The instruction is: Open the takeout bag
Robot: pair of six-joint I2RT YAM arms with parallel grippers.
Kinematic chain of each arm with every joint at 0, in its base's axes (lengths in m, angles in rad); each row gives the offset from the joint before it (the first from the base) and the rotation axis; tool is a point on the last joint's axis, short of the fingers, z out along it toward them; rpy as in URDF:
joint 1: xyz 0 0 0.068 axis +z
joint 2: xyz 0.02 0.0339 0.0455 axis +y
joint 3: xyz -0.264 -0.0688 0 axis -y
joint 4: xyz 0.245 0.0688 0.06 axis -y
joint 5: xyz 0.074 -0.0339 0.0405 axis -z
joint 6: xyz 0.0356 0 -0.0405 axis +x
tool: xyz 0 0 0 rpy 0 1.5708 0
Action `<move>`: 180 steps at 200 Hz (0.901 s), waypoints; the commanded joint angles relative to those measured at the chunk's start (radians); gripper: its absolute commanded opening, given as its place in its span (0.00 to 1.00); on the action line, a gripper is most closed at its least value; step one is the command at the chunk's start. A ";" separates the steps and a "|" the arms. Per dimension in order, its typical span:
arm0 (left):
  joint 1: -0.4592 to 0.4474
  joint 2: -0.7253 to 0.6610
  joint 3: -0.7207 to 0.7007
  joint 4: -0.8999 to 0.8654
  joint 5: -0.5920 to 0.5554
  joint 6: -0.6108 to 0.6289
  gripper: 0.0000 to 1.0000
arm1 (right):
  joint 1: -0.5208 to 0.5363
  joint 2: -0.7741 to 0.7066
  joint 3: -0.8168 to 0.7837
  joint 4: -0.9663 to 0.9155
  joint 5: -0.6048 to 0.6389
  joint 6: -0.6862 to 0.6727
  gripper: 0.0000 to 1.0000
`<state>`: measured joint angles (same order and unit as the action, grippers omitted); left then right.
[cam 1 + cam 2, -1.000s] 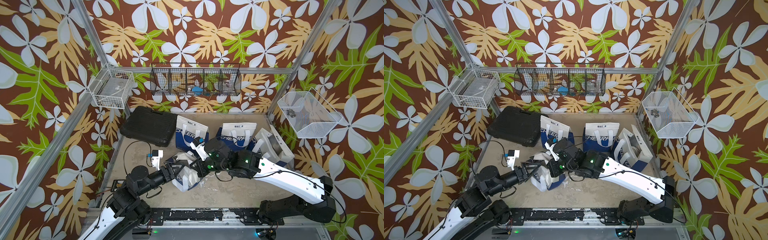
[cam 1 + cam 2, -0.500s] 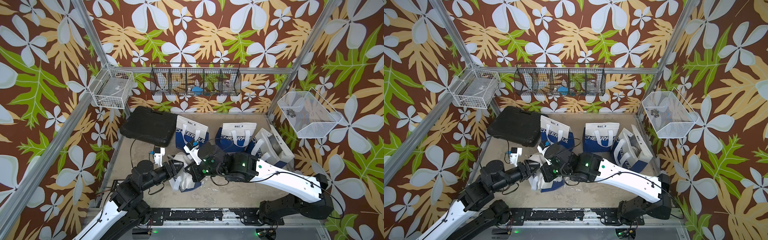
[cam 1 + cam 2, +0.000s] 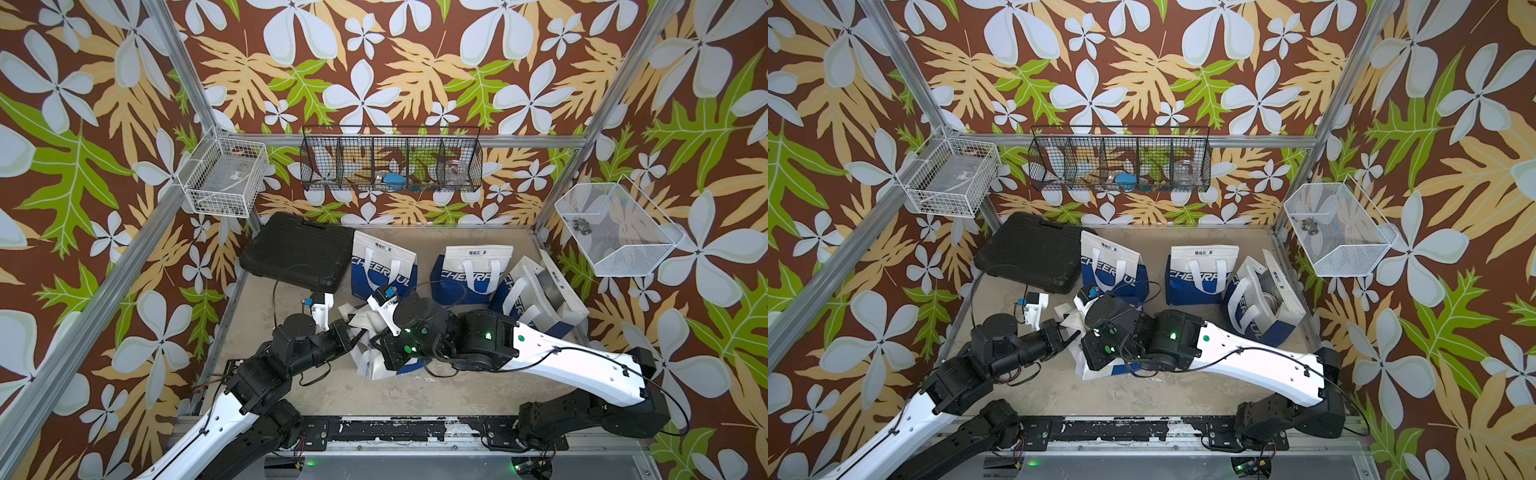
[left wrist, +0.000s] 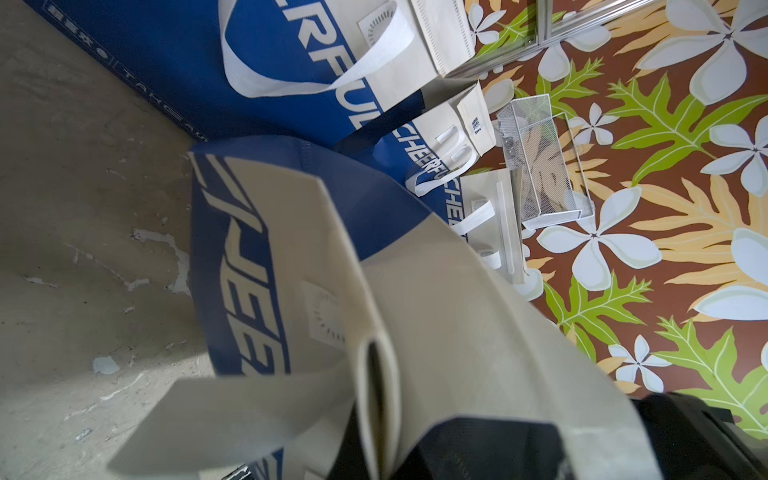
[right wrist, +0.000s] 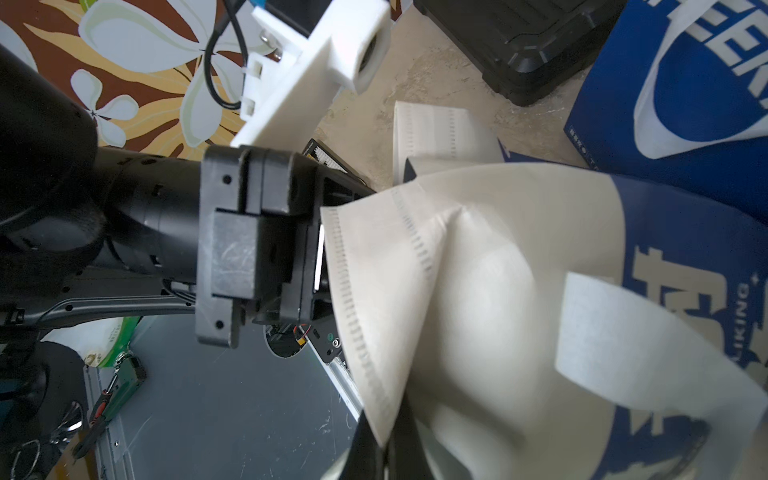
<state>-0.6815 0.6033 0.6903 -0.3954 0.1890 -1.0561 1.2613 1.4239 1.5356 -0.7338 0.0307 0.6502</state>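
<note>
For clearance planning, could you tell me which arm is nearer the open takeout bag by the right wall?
Right. The right arm lies just in front of the open takeout bag; the left arm sits well to its left, beyond the gripped takeout bag.

The table (image 3: 415,395) is a tan, scuffed board; pale patches (image 4: 174,266) show where its coating has chipped. A black case (image 3: 297,249) lies in the back left corner. The left bag (image 3: 382,266), blue and white, stands touching the case's right edge; the middle bag (image 3: 471,270) stands apart from it, also near the back, with its top closed. The right bag (image 3: 536,291) leans by the right rail with its mouth open. The front bag (image 3: 376,365) sits tilted near the table's middle, in front of the left bag and mostly hidden in both top views.
</note>
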 commanded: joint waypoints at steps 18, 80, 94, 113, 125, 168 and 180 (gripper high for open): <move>0.000 -0.032 0.023 -0.130 -0.135 0.107 0.00 | -0.088 -0.125 -0.030 -0.058 0.022 -0.002 0.00; 0.001 -0.036 0.018 -0.142 -0.160 0.140 0.00 | -0.200 -0.191 -0.065 -0.143 -0.062 -0.075 0.00; 0.001 -0.029 0.031 -0.130 -0.135 0.146 0.00 | -0.200 -0.182 -0.093 -0.098 -0.152 -0.077 0.00; 0.001 -0.018 0.061 -0.131 -0.112 0.166 0.00 | -0.198 -0.168 -0.119 -0.074 -0.154 -0.087 0.12; 0.001 -0.010 0.084 -0.131 -0.097 0.191 0.00 | -0.199 -0.163 -0.129 -0.053 -0.122 -0.095 0.12; 0.002 0.083 0.349 -0.304 -0.129 0.405 0.00 | -0.200 -0.049 0.049 -0.025 -0.105 -0.125 0.00; 0.002 0.103 0.421 -0.360 -0.169 0.448 0.00 | -0.200 -0.007 0.118 -0.019 -0.111 -0.132 0.00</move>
<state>-0.6807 0.6823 1.0031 -0.6437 0.0788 -0.7544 1.0611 1.3655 1.5608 -0.8108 -0.0792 0.5449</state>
